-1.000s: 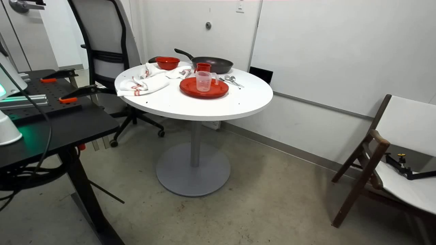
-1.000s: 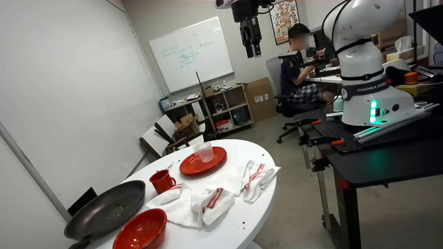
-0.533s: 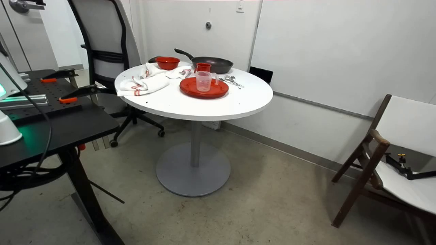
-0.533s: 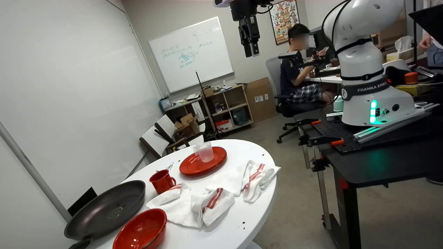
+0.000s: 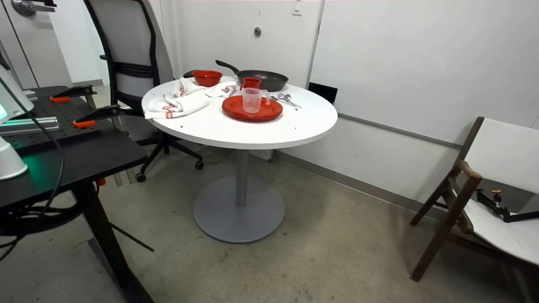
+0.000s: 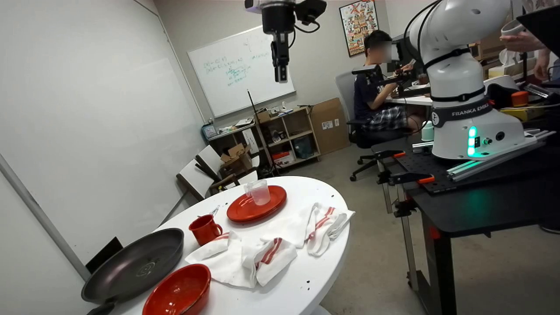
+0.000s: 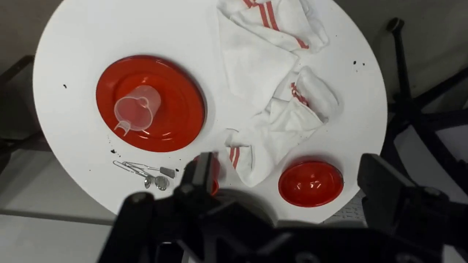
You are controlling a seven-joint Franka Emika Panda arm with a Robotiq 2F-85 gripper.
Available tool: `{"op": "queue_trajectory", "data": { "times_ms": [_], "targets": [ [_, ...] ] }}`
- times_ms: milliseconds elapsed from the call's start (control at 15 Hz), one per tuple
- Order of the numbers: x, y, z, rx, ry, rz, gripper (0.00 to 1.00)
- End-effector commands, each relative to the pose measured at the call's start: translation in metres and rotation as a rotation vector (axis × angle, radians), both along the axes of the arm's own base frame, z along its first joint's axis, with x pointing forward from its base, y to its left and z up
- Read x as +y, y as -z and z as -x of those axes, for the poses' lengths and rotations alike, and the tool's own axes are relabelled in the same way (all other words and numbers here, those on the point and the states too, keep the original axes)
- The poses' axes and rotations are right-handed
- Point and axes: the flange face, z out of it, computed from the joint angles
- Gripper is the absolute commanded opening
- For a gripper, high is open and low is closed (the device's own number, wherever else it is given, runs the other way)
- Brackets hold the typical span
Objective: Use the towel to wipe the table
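A white towel with red stripes lies crumpled in heaps on the round white table (image 6: 245, 302). It shows in both exterior views (image 5: 185, 106) (image 6: 227, 264) and in the wrist view (image 7: 252, 65). I cannot tell whether it is one towel or two. Small dark specks (image 7: 354, 63) lie on the table near its edge, and more specks (image 7: 112, 151) lie by the plate. My gripper (image 6: 281, 81) hangs high above the table, fingers pointing down. In the wrist view the gripper (image 7: 285, 160) has its fingers wide apart, with nothing between them. It is out of frame in an exterior view.
On the table stand a red plate (image 7: 179, 113) holding a clear measuring cup (image 7: 140, 106), a red mug (image 6: 204, 229), a red bowl (image 7: 310, 184), a black frying pan (image 6: 135, 267) and metal measuring spoons (image 7: 161, 182). An office chair (image 5: 130, 50) stands beside the table.
My gripper has moved left and slightly lower in an exterior view, and its wrist has turned. A person's hand with a white object has come in at the right. The table things have not moved.
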Motion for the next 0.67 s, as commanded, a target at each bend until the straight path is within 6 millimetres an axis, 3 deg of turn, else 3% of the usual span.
{"op": "queue_trajectory", "data": {
  "times_ms": [0,333,600],
  "targets": [
    [0.004,0.056,-0.044,0.021,-0.063,0.049,1.0],
    [0.009,0.141,-0.07,0.159,-0.129,0.108,1.0],
    [0.01,0.181,-0.081,0.244,-0.153,0.129,1.0]
  ]
}}
